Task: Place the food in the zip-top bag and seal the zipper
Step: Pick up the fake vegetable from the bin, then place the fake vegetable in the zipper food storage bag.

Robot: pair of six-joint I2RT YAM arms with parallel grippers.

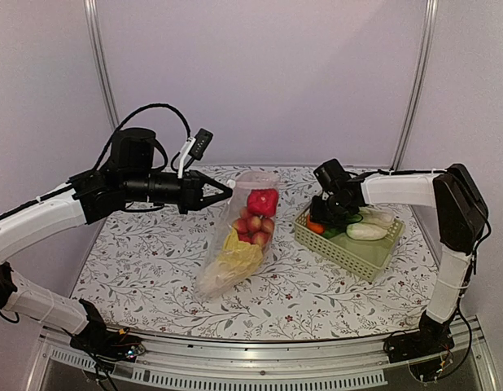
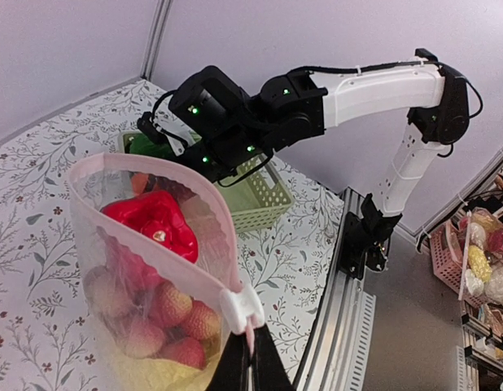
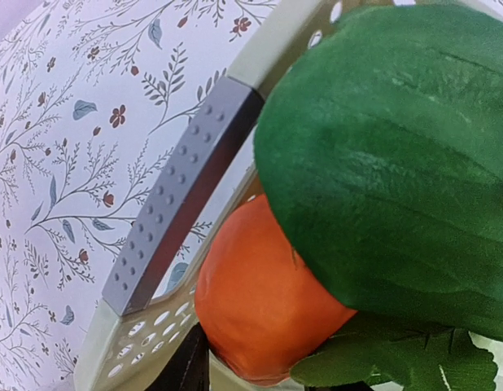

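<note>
**Surface and room.** A table [image 1: 137, 261] covered in a white cloth printed with leaf sprigs is noted. It is enclosed by plain pale lilac walls [image 1: 268, 81], with two metal uprights [image 1: 101, 65] at the far side. A metal rail [image 1: 260, 371] is fitted along the near edge.

**Task items.** The zip-top bag [image 1: 235, 236] is found at the table's centre. Its bottom rests on the cloth and its mouth is raised toward the far side. The mouth is held agape, and the zipper [image 2: 137, 160] is seen as an unsealed pale loop. Three items are seen inside: a round red fruit [image 1: 262, 201] uppermost, a cluster of small red-pink fruits [image 1: 253, 226] beneath it, and a napa cabbage [image 1: 235, 254] lowest. An orange [image 1: 315, 226] is lying in the left end of a pale green basket [image 1: 349, 248], right of the bag and apart from it. A dark green vegetable [image 3: 398, 163] is pressed against the orange.

**Hands.**
- The left gripper [image 1: 227, 192] is closed tight on the bag's mouth edge, at the left end of the strip. The bag hangs from it on the right.
- The right gripper [image 1: 325, 216] is lowered into the basket's left end over the orange, with its jaws partly apart. One dotted grey strip [image 3: 182, 195] is seen as part of the basket rim, clear of the orange. Nothing is seen to be held.
</note>
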